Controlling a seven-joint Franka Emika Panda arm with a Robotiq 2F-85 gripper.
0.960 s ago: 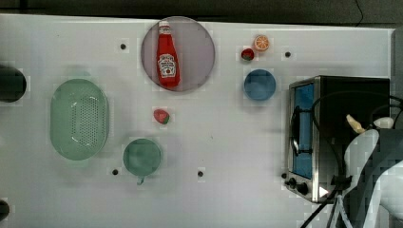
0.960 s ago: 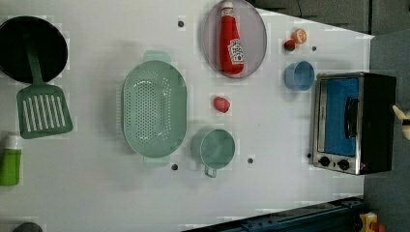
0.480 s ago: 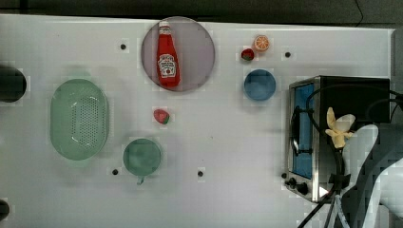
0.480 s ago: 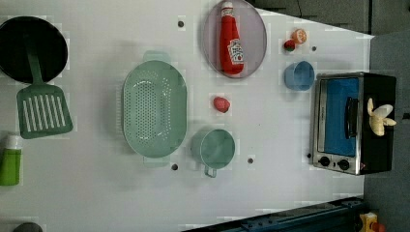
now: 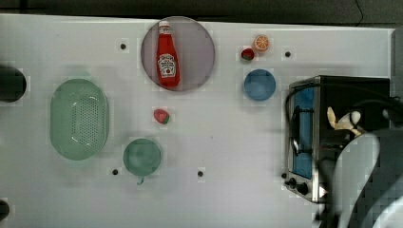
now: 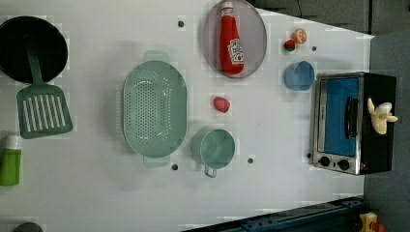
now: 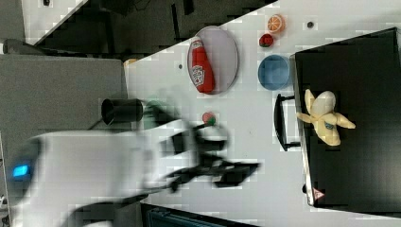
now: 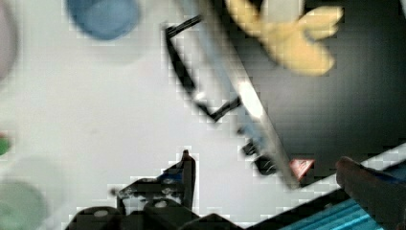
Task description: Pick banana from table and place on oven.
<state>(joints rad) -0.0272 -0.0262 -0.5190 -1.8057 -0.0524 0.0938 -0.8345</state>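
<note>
Left to right in top view: green strainer (image 5: 79, 118), ketchup bottle (image 5: 167, 57), blue bowl (image 5: 259, 84), oven (image 5: 332, 92). Banana (image 7: 324, 118) lay on oven's black top, not held. Looked light, soft, squashy; best held gently around middle. Gripper (image 7: 227, 171) over table (image 5: 228, 142); jaws wide open.

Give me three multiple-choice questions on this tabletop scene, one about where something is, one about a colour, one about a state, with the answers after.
1. Where is the banana?
A. in the colander
B. on the oven's black top
C. on the table beside the strawberry

2. What colour is the bowl by the oven?
A. blue
B. red
C. yellow

3. How does the ketchup bottle rest?
A. upright on the table
B. inside the mug
C. lying flat on the round plate

Answers: 1 B, the right view shows it resting on the black top. 2 A, the top view shows a blue bowl. 3 C, it lies lengthwise on the plate.
</note>
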